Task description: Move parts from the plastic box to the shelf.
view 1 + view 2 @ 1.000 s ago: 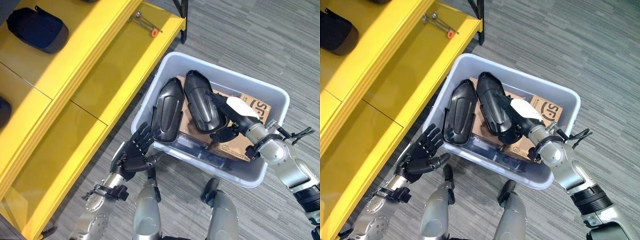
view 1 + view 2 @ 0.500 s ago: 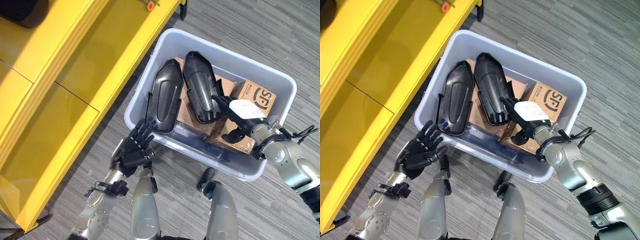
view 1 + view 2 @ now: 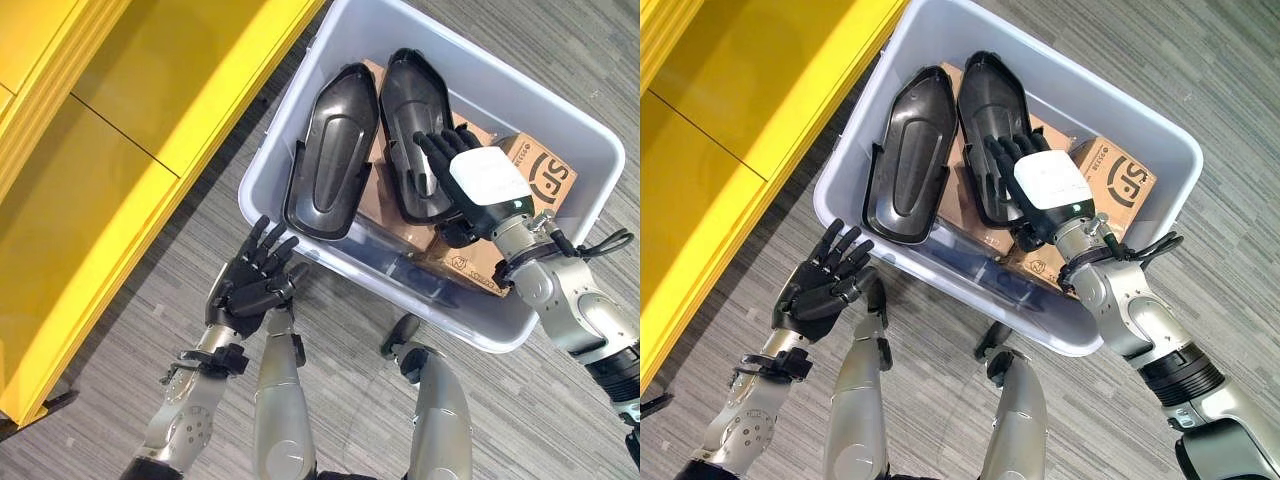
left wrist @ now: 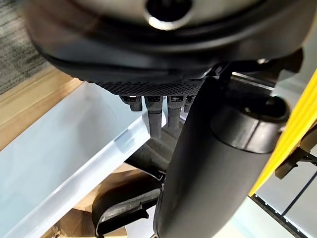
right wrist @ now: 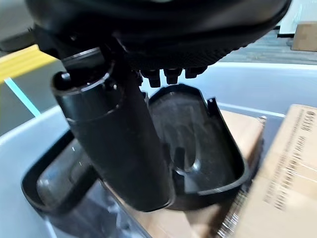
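We see left hand (image 3: 250, 283) fingers spread, outside plastic box (image 3: 560, 130) near wall | right hand (image 3: 470, 190) fingers straight over one of two black parts (image 3: 330, 170) lying on cardboard boxes (image 3: 535, 175) | yellow shelf (image 3: 150, 100) beyond

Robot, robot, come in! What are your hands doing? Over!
Right hand open, fingers straight over a black part in the plastic box. Left hand open, outside the box. Second black part untouched. Nothing blocking.
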{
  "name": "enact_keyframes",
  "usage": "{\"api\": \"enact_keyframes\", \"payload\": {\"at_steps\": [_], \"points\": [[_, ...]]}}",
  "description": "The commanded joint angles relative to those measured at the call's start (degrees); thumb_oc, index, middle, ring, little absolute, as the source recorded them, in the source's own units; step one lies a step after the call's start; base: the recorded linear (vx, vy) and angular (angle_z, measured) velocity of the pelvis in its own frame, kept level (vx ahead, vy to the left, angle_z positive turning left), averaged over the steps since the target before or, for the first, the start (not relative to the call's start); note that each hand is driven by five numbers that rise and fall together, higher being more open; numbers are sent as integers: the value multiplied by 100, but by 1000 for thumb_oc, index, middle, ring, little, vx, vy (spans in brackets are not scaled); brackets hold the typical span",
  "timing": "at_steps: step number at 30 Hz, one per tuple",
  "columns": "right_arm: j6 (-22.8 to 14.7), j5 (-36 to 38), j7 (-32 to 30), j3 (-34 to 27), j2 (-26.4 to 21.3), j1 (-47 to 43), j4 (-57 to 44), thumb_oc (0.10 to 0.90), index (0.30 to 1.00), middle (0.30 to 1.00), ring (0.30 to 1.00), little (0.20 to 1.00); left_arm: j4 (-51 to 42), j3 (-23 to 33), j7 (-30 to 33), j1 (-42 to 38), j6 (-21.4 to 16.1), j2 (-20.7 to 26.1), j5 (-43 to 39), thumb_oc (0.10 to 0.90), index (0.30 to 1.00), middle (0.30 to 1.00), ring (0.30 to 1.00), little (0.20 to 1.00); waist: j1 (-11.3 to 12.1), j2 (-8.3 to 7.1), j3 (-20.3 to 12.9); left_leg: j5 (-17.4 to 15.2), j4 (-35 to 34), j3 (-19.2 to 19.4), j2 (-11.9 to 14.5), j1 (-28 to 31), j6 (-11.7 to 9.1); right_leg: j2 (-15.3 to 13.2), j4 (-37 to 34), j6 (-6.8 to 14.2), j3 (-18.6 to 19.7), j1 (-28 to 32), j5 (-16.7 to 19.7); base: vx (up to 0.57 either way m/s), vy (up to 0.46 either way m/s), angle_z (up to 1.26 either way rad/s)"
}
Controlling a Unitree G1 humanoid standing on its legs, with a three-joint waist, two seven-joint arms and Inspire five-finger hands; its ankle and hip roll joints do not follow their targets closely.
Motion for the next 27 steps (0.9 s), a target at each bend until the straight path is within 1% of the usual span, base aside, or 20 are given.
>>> {"api": "enact_keyframes", "payload": {"at_steps": [1,2,3,5,6,7,8,9,10,11,14,17,19,23,24,25,26,27], "points": [[-510,117,-767,-664,-133,-521,-852,900,1000,1000,1000,1000,-681,-105,-94,-81,-107,-51,243,900,1000,1000,1000,1000,21,30,-95,-674,286,-199,5,-115,59,-60,-157,551,-184,138,85,14,55,-3],[-563,111,-672,-721,-88,-499,-969,900,1000,1000,1000,1000,-706,-144,-77,-101,-81,-85,227,900,1000,1000,1000,1000,7,47,-95,-685,289,-173,-2,-94,57,-61,-155,552,-178,146,76,20,96,-4],[-481,85,-523,-777,-51,-438,-1165,900,1000,1000,1000,1000,-727,-189,-30,-131,-90,-123,198,900,1000,1000,1000,1000,-22,64,-95,-694,284,-136,-11,-70,52,-64,-170,558,-164,154,75,20,92,-4],[-355,115,-485,-781,-24,-397,-1225,900,1000,1000,1000,1000,-721,-224,-10,-175,-87,-135,176,900,1000,1000,1000,1000,-46,75,-95,-706,298,-114,-14,-64,46,-75,-173,566,-152,151,71,13,56,-4],[-196,107,-437,-750,12,-394,-1148,900,1000,1000,1000,1000,-689,-263,-40,-211,-96,-150,91,900,1000,1000,1000,1000,-55,83,-95,-720,317,-96,-16,-74,49,-79,-167,562,-149,139,67,0,0,0],[-192,111,-432,-741,17,-398,-1132,900,1000,1000,1000,1000,-679,-267,-51,-217,-100,-155,43,900,1000,1000,1000,1000,-56,83,-95,-721,318,-94,-15,-78,49,-79,-168,561,-148,135,67,75,11,-2],[-103,203,-326,-649,27,-350,-1045,900,1000,1000,1000,1000,-669,-290,-183,-162,-67,-172,-226,900,1000,1000,1000,1000,-66,78,-95,-863,367,-115,-31,17,-5,-109,-103,639,-96,213,-50,0,0,0],[-81,180,-308,-660,24,-389,-1040,900,1000,1000,1000,1000,-675,-269,-211,-205,-55,-166,-243,900,1000,1000,1000,1000,-57,80,-95,-730,331,-82,-11,-104,49,-95,-154,565,-156,109,61,0,0,0],[-54,91,-293,-643,49,-356,-1014,900,1000,1000,1000,1000,-680,-261,-266,-196,26,-177,-162,900,1000,1000,1000,1000,-57,73,-95,-723,323,-82,-10,-122,49,-96,-163,569,-164,95,75,0,0,0],[-55,53,-317,-590,77,-277,-957,900,1000,1000,1000,1000,-694,-313,-267,-143,64,-174,-21,900,1000,1000,1000,1000,-69,56,-95,-860,353,-116,-26,-6,-11,-117,-112,646,-115,199,-40,68,-30,-2],[32,10,-376,-490,50,-247,-852,900,1000,1000,1000,1000,-697,-461,-244,-136,8,-128,28,900,1000,1000,1000,1000,-74,48,-95,-870,339,-108,-29,11,-5,-108,-138,642,-135,220,-37,26,-12,0],[190,-12,-369,-384,72,-322,-704,900,1000,1000,1000,1000,-636,-461,-118,-209,-25,-117,-46,900,1000,1000,1000,1000,-85,41,-95,-874,349,-87,-28,-17,1,-100,-168,652,-137,190,-7,0,0,0],[211,-15,-396,-347,99,-308,-639,900,1000,1000,1000,1000,-636,-441,-119,-266,18,-115,-42,900,1000,1000,1000,1000,-101,23,-95,-874,376,-99,-19,-65,-2,-95,-180,655,-129,157,13,0,0,0],[389,-87,-181,-365,77,-245,-599,900,1000,1000,1000,1000,-707,-427,-238,-284,67,-94,-187,900,1000,1000,1000,1000,-130,9,-95,-876,392,-100,-18,-121,-13,-72,-196,647,-106,104,33,0,0,0],[288,-218,-49,-363,13,-142,-650,900,1000,1000,1000,1000,-734,-399,-426,-248,14,-84,-232,900,1000,1000,1000,1000,-156,-14,-95,-881,399,-94,-13,-119,-14,-53,-195,652,-97,105,39,-59,-15,3],[267,-218,-34,-402,-11,-167,-684,900,1000,1000,1000,1000,-753,-378,-458,-312,5,-73,-231,900,1000,1000,1000,1000,-150,-15,-95,-732,354,-63,10,-255,41,-29,-254,573,-154,-16,163,0,0,0],[260,-274,17,-393,-34,-46,-775,900,1000,1000,1000,1000,-785,-397,-502,-247,-28,-55,-215,900,1000,1000,1000,1000,-181,-28,-95,-871,396,-87,2,-127,-17,-45,-201,656,-99,96,55,0,0,0],[274,-300,87,-440,-59,89,-915,900,1000,1000,1000,1000,-856,-407,-509,-229,-59,-24,-204,900,1000,1000,1000,1000,-194,-40,-95,-880,398,-76,0,-109,-12,-39,-211,668,-92,116,63,18,-50,-2]]}}
